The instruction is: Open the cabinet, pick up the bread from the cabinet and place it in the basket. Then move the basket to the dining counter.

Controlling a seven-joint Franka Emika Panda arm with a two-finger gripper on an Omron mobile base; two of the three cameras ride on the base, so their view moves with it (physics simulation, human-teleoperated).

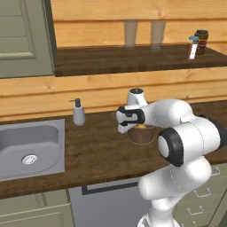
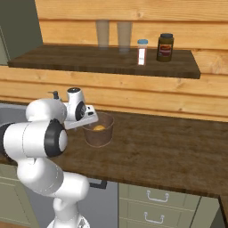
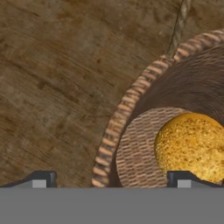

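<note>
Bread's in, basket comes next.
I see the bread (image 3: 190, 146) lying inside the basket (image 3: 131, 100) on the worktop (image 3: 57, 74); my gripper (image 3: 111, 178) hangs above its rim, jaws wide and empty. Next I'd straddle the rim, clamp, then carry it to the dining counter.

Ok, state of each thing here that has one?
cabinet: door shut
bread: lying in the basket, not held
basket: upright on the worktop by the sink, not yet moved
gripper: open, empty, over the basket's rim
sink: empty
jars: upright on the shelf, capped
</note>
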